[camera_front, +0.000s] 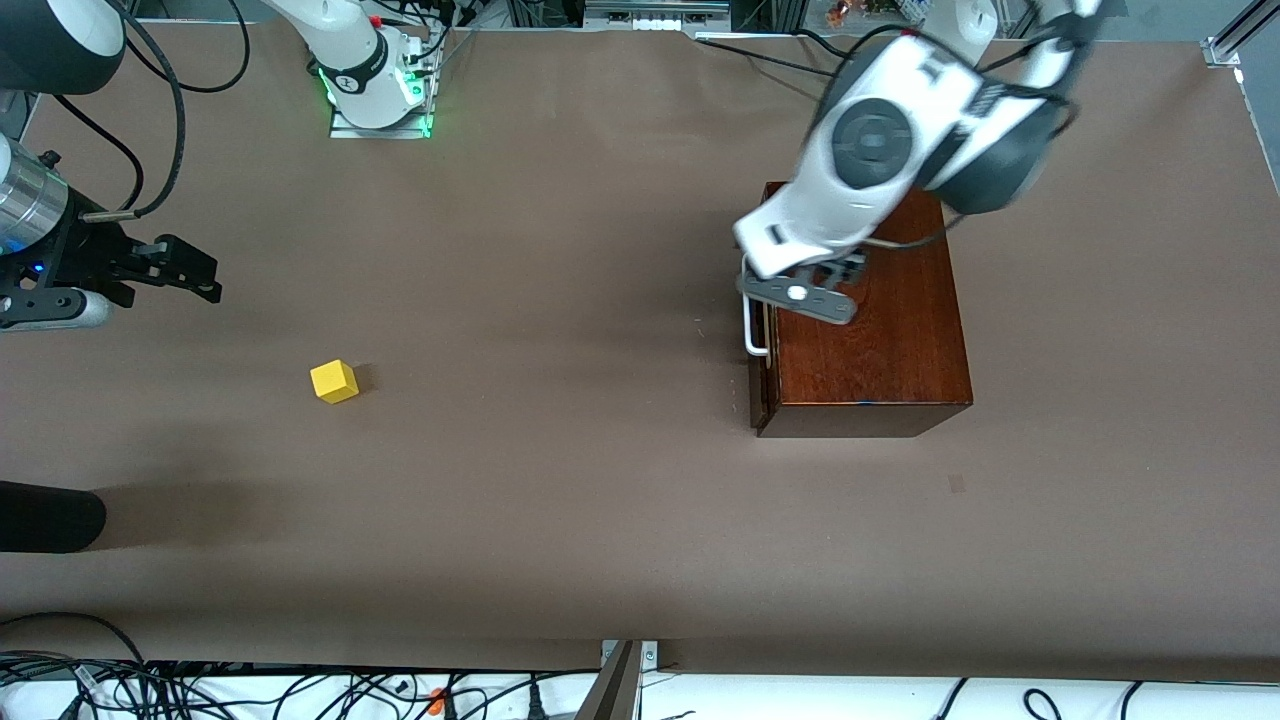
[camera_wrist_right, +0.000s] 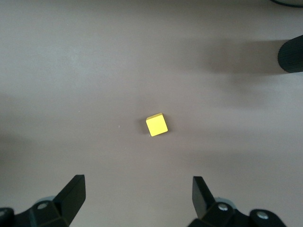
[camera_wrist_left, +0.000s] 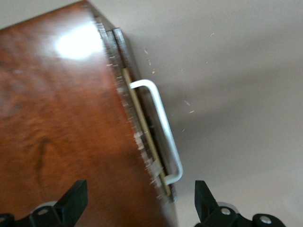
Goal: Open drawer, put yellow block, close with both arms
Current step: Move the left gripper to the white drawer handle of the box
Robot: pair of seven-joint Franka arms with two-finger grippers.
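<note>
Now the left gripper (camera_wrist_left: 137, 201) hangs over the wooden box (camera_front: 870, 330) above the white handle (camera_front: 755, 325) of the barely open drawer (camera_front: 762, 375), fingers spread wide, holding nothing. The right gripper (camera_front: 190, 270), fingers apart and empty, waits over the table (camera_front: 550, 480); the yellow block (camera_front: 334, 381) lies at its 4 o'clock in the front view, well apart from the box

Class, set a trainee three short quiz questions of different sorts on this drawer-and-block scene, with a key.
1. True or false: the yellow block lies inside the drawer.
2. Which gripper hangs over the wooden box? A left gripper B right gripper
3. Fill in: the drawer's handle is coloured ____.

Key: 1 false, it lies on the table toward the right arm's end; 2 A; 3 white.
</note>
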